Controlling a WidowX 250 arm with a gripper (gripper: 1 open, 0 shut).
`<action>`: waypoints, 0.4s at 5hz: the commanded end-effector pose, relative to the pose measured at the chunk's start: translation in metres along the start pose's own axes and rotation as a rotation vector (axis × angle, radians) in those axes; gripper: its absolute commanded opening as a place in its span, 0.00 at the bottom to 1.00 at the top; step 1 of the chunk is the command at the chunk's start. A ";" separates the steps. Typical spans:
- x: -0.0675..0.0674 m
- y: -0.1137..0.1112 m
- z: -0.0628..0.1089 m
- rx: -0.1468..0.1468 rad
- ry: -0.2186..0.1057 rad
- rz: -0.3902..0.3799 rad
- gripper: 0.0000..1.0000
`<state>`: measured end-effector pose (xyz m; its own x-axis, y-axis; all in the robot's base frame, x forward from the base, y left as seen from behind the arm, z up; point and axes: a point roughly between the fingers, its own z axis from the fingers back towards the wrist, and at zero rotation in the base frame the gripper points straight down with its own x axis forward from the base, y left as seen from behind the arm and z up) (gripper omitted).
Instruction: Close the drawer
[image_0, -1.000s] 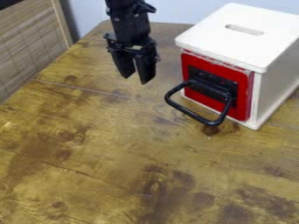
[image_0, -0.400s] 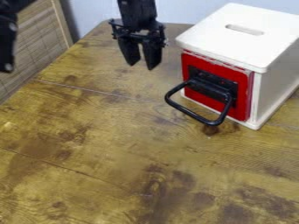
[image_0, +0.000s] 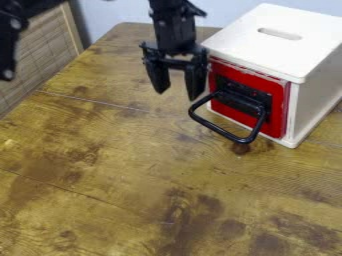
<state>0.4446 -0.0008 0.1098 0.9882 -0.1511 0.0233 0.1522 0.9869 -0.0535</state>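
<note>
One drawer, nearly home

My gripper (image_0: 175, 77) hangs pointing down just left of the white cabinet (image_0: 274, 45), fingers spread and empty. To its right, the red drawer (image_0: 249, 98) sits in the cabinet's front, seemingly almost flush, its black loop handle (image_0: 222, 121) drooping toward the table (image_0: 107, 170). I judge little remains: perhaps a final push.

Black two-fingered gripper (image_0: 177, 82) hanging over the worn wooden table (image_0: 107, 170), jaws spread, pointing down. Sitting just left of the red drawer (image_0: 249, 97) in its white cabinet (image_0: 274, 50), right above the black wire loop handle (image_0: 222, 120).
</note>
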 end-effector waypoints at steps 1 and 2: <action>-0.016 -0.010 0.058 0.007 -0.142 -0.071 1.00; -0.020 -0.010 0.060 0.002 -0.157 -0.126 0.00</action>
<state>0.4235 -0.0055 0.1189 0.9632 -0.2607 0.0650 0.2651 0.9615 -0.0725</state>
